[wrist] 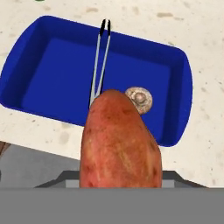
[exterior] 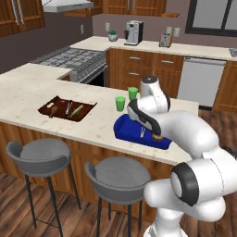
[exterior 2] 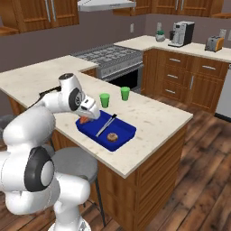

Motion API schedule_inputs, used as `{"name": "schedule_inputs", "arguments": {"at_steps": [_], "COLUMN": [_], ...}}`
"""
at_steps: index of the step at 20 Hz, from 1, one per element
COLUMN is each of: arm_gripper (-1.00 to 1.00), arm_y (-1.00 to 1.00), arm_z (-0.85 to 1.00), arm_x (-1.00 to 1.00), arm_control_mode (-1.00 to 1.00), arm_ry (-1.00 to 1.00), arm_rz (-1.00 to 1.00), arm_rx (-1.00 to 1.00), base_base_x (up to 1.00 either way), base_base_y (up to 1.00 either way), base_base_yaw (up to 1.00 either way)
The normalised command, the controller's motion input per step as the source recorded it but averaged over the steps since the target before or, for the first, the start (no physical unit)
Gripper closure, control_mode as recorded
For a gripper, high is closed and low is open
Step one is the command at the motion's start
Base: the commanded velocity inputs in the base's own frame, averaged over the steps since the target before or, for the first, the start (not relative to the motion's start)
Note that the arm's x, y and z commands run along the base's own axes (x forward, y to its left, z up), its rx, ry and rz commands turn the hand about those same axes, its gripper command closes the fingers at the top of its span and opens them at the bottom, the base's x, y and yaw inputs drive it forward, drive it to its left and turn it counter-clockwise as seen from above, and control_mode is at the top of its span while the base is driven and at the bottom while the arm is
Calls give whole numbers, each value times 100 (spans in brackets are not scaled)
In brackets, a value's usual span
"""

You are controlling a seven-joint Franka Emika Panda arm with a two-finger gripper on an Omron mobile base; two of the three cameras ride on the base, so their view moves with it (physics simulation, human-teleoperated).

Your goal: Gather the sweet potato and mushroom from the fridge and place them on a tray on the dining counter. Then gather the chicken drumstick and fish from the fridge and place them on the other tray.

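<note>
Holding the sweet potato, no readable writing, above the blue tray.

Home kitchen, gas stove, wood cabinets, coffee machine, toaster, dining counter with stools

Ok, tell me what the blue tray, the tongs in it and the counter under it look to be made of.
Blue tray: probably plastic; even saturated blue, soft sheen, rounded moulded rim.
Tongs: likely metal; thin pale grey arms, with dark tips, perhaps rubber or plastic.
Dining counter: stone-look top, cream with faint brown speckles, matte; whether real stone or laminate cannot be told. Its base looks like reddish-brown wood panels.
</note>
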Motion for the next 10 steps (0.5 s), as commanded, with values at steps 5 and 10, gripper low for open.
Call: {"name": "schedule_inputs", "arguments": {"at_steps": [5, 10], "arm_gripper": [100, 100], "arm_y": [5, 0], "arm_z": [-49, -31], "arm_x": [50, 58], "arm_control_mode": [-100, -100], "arm_ry": [1, 0], "arm_rz": [0, 0], "arm_rx": [0, 0], "base_base_x": [0, 0], "base_base_y": [0, 0], "base_base_yaw": [0, 0]}}
